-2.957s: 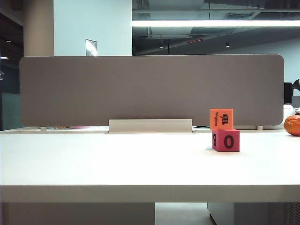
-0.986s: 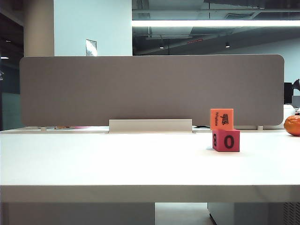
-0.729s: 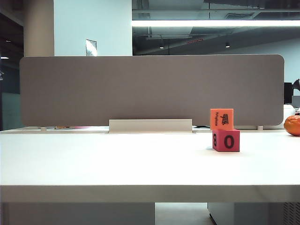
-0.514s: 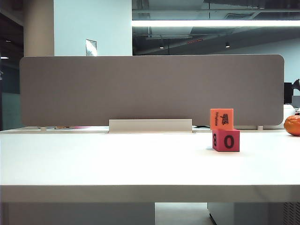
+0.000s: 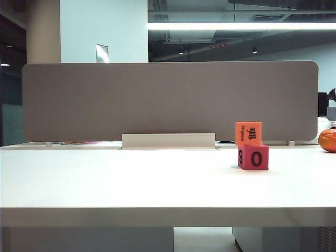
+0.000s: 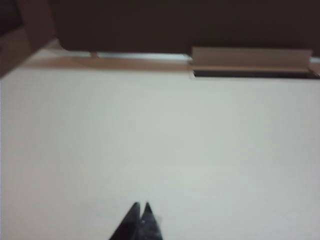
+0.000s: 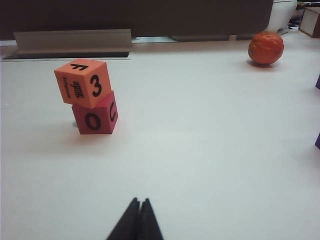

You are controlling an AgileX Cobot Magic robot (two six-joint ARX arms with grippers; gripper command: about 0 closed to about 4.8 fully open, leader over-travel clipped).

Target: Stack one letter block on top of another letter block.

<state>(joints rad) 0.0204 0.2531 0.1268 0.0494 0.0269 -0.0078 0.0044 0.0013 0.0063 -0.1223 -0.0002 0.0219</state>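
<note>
Orange xylophone block stacked, slightly skewed, atop red-pink "O" block

two letter blocks, one orange fruit

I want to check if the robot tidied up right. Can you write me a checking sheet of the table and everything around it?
Surface: white table, bare in the middle.
Job's things: orange block sits on the red-pink O block, slightly twisted and offset in the right wrist view.
Clutter: orange round fruit far off to the side of the stack.
Grippers: left gripper shut, above bare table; right gripper shut, back from the stack, fingers holding nothing.
Cables: a dark one behind the table's back edge, under the divider.
Surroundings: grey divider panel behind the table.
</note>
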